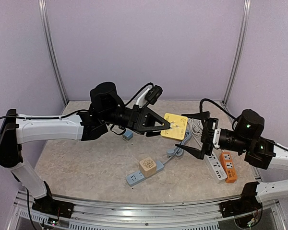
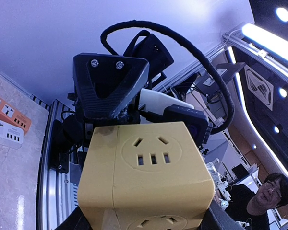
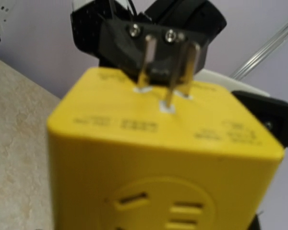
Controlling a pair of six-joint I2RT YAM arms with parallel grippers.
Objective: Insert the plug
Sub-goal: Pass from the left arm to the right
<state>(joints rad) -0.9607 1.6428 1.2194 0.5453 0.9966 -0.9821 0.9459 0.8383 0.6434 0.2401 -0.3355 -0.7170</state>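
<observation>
Top external view: cube is clamped by left gripper, right gripper spread beside it; handover is presumed, requiring square closure.

Dark printing on the yellow socket cube is too blurred to read

We note pale lilac walls at the back and on both sides, joined by two bare metal corner posts. The table has a beige, mottled, stone-like top under soft, even light. A ribbed metal rail runs along its near edge. In the left wrist view, beyond the enclosure, we see a long bright light strip, round ceiling lamps, and a person in dark clothing at lower right.
</observation>
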